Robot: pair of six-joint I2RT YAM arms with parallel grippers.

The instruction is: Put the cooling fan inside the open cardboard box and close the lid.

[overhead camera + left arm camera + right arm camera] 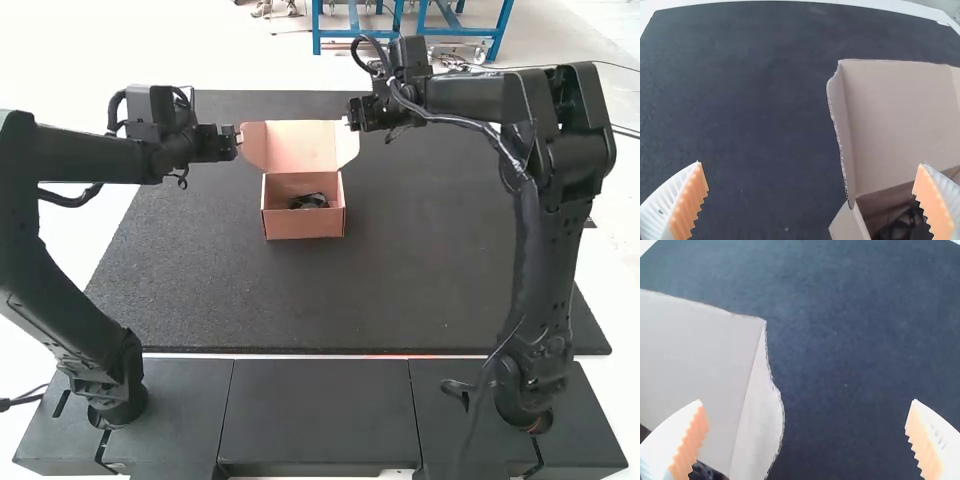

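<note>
Currently the cooling fan (310,201) lies on the floor of the open cardboard box (303,222), which stands on the dark mat (200,270); the fan's dark outline runs crosswise, parallel to the box's front wall, and its facing direction cannot be determined. The lid (300,148) stands upright at the rear wall, with its side flaps angled forward. The left hand (234,143) is released, fingers spread wide at the lid's left flap (250,145), and the right hand (351,113) is likewise released, fingers spread wide at the right flap (347,150).
</note>
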